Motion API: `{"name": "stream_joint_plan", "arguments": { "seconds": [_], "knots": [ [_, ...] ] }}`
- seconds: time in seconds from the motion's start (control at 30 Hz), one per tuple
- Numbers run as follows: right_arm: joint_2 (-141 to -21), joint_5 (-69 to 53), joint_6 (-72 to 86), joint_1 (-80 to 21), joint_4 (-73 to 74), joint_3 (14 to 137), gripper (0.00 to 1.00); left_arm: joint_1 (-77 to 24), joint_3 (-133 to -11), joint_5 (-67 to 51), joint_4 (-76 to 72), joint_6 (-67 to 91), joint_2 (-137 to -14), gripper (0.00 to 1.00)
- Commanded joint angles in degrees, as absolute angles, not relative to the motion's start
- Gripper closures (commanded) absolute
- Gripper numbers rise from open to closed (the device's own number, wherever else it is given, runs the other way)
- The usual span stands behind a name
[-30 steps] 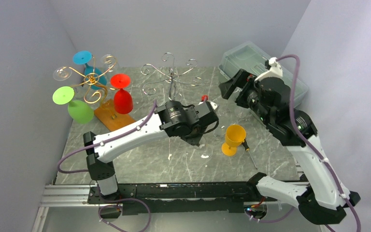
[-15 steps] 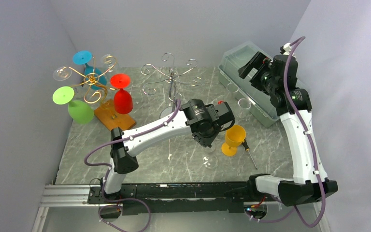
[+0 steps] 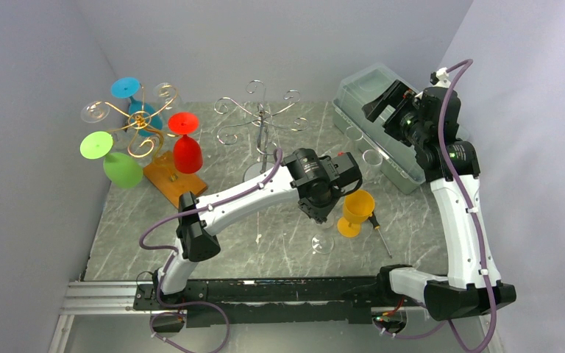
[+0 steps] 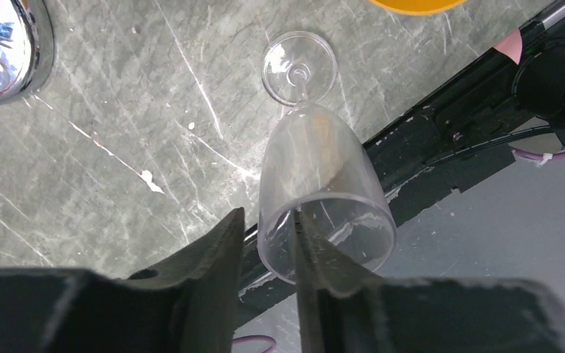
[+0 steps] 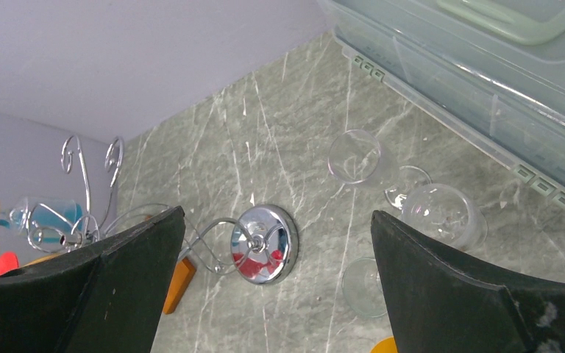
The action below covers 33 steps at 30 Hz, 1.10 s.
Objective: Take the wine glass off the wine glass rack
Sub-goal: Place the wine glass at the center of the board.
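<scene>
the left gripper (image 4: 266,217) has its jaws slightly apart astride the rim of the clear wine glass (image 4: 316,158), while the right gripper (image 5: 276,213) gapes wide, empty

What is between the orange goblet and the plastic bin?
Clear glasses sit between the orange goblet and the plastic bin, nearer the bin. The right wrist view shows them best.

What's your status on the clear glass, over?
Left gripper astride clear wine glass rim, jaws slightly apart. Right gripper wide open, empty. Glass upright on table, off silver rack. Orange glass close alongside.
</scene>
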<state>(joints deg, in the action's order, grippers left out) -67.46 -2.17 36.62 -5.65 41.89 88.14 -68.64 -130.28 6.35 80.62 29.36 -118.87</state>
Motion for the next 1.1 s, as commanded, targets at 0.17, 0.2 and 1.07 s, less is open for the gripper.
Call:
{"name": "stream_joint_plan", "arguments": {
  "seconds": [0.17,0.2,1.07],
  "knots": [
    [-65.08,-3.74,36.91,-5.36,39.62,87.11,0.0,-68.73,-132.1,6.5,78.73,28.92,-116.54,0.52],
    [-64.93,-3.62,36.91,-5.41,39.64,87.02,0.0,-68.74,-132.06,6.44,78.53,28.94,-116.36,0.52],
    [-63.57,-4.18,36.69,-5.37,40.42,86.6,0.0,-68.82,-130.2,11.8,76.93,29.77,-111.1,0.43]
  ]
}}
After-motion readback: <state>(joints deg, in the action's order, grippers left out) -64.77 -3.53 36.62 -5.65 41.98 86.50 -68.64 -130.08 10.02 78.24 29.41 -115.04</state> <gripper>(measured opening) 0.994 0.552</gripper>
